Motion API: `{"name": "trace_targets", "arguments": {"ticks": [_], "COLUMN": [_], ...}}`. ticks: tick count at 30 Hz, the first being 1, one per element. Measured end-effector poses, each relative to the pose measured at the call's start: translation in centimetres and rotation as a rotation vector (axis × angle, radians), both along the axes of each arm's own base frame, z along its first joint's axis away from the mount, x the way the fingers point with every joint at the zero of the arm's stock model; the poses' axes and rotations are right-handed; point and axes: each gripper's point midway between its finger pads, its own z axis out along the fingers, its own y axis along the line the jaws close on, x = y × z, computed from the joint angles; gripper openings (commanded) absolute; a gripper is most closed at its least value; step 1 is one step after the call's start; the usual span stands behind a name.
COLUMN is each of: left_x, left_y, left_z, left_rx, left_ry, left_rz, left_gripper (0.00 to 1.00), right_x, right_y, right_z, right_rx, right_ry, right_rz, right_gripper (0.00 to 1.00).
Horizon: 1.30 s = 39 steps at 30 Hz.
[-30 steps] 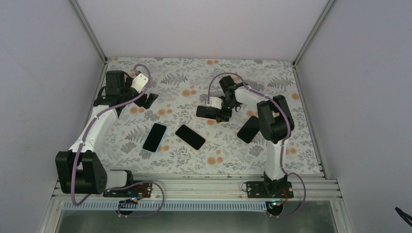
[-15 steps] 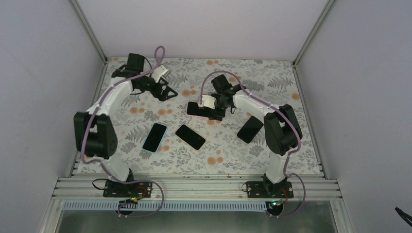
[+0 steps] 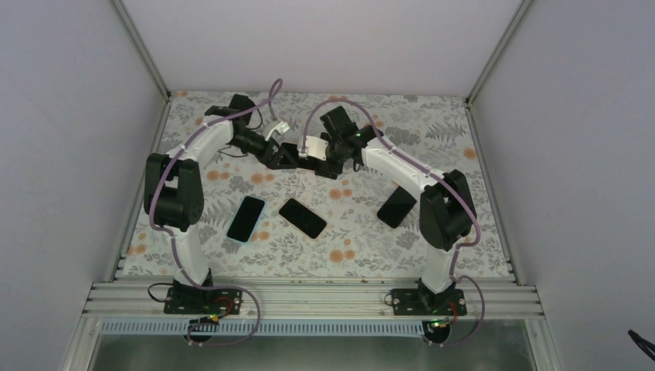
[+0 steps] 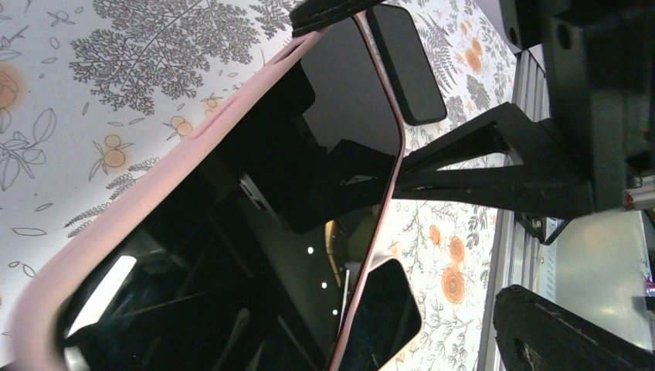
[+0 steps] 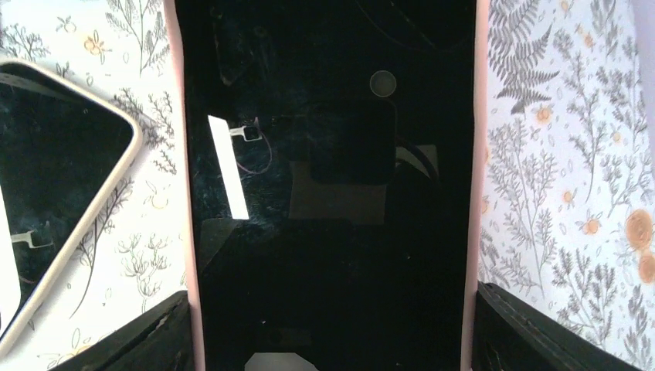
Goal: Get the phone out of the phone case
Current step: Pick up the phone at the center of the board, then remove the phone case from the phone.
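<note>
Floral worktop (image 3: 463,232), upper centre of the overhead view: right tool (image 5: 328,340) grips the pink-cased phone (image 5: 328,154) by its long edges, while left tool (image 3: 282,158), newly swung in from far left, stands open beside it, so stripping can begin.

The table (image 3: 479,232) is covered in a cloth printed with grey ferns and orange blossoms, with pale walls (image 3: 69,116) around it and a ribbed metal rail (image 3: 309,297) along its near edge. Three phones lie flat and askew on its near half. A blue-rimmed phone (image 3: 246,219) is on the left, a black phone (image 3: 303,218) near it, and another dark phone (image 3: 396,205) further right.
</note>
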Motion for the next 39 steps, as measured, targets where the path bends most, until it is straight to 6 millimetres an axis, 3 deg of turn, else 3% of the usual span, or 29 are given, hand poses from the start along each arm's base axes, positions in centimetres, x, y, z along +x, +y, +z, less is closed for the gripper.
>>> {"name": "trace_targets", "arguments": {"ticks": [3,8,13,16,18,22,28,35,39], "left_x": [-0.1,0.0,0.2,-0.1,-0.5,-0.6,-1.0,-3.1,-4.9], "left_y": [-0.2,0.1,0.4,0.1,0.0,0.1,0.2,0.9,0.9], "left_z": [-0.3,-0.6,-0.6,0.2,0.6,0.1,1.1,7.2,10.0], "left_rx": [0.006,0.019,0.024,-0.007,-0.014,0.019,0.059,0.1,0.091], "left_ry": [0.012,0.027,0.009,0.037,0.074,0.025,-0.082,-0.354,-0.449], "left_rz": [-0.001,0.013,0.015,0.022,0.038,0.009,-0.038,-0.099,-0.141], "left_gripper": [0.9,0.54,0.29,0.13,0.07,0.02,0.02,0.02,0.02], "right_x": [0.0,-0.2,-0.5,-0.4,-0.3,-0.6,-3.0,-3.9,-3.6], "right_y": [0.8,1.2,1.3,1.2,1.3,1.7,0.4,-2.4,-3.7], "right_z": [0.5,-0.2,-0.3,-0.4,-0.3,-0.2,-0.1,3.4,3.5], "right_rx": [0.01,0.0,-0.008,-0.015,-0.019,-0.003,0.004,0.091,0.123], "right_ry": [-0.01,0.001,0.008,0.002,-0.011,-0.004,0.067,0.1,0.146], "right_rz": [0.007,0.008,0.011,0.009,0.005,0.022,0.053,0.047,0.024], "right_gripper": [0.52,0.53,0.53,0.56,0.64,0.87,0.9,0.88,0.86]}}
